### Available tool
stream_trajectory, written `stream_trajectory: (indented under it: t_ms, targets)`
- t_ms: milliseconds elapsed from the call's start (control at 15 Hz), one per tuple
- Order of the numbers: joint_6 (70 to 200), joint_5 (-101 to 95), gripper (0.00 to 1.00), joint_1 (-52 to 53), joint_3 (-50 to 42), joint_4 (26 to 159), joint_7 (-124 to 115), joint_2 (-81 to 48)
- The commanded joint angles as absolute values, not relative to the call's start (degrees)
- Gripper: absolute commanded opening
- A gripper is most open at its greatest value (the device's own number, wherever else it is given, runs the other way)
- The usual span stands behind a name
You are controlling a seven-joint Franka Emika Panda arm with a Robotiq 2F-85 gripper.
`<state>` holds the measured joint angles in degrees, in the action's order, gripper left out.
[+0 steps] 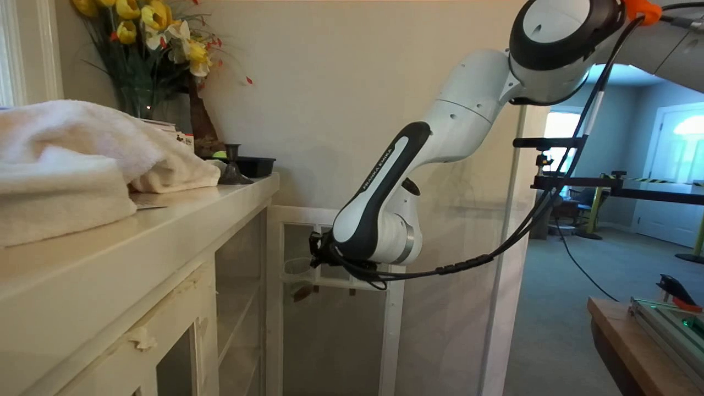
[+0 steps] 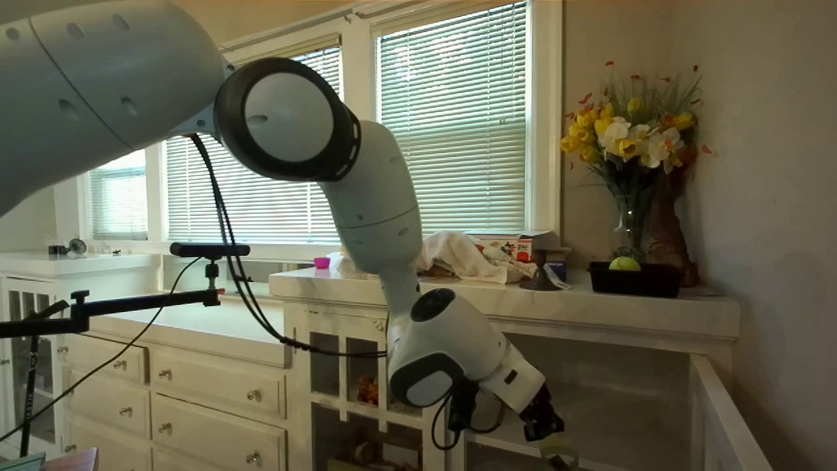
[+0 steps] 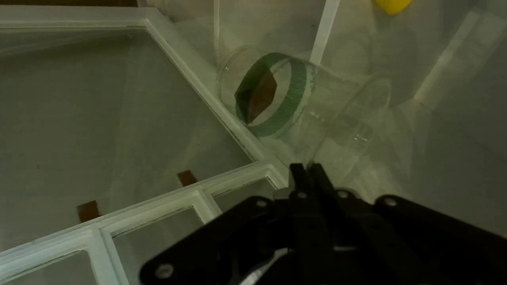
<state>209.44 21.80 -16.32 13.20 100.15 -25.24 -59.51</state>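
The claw [image 3: 307, 166] is pinched narrow on the rim of a clear cup [image 3: 319, 103], which hangs lower than the top of the desk [image 2: 588, 314]. A green band [image 3: 296, 93] rings the cup, and a brown piece [image 3: 264, 99] shows inside it. The wrist [image 2: 451, 347] bends so that the claw slants downward, beneath the desk's level; from there the arm [image 1: 462, 104] climbs slantwise to a bend well above the desk. A glass-paned door [image 1: 352, 284] stands swung out from the desk's front, near one end. On the desk are a pale towel [image 1: 88, 148], a flower vase [image 2: 629, 222] near that same end and a black tray [image 2: 634, 282] beside the vase.
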Motion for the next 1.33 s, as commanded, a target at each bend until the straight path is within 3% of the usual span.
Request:
stream_trajectory:
  t_ms: [0, 667, 1267]
  targets:
    - [215.7, 13.6, 0.01, -18.9, 16.9, 96.6, -28.7, -65.0]
    - [216.2, -3.5, 0.01, -22.7, 23.0, 84.1, -33.4, -76.5]
    - [204.1, -17.6, 0.01, -24.4, 31.8, 72.2, -33.3, -85.2]
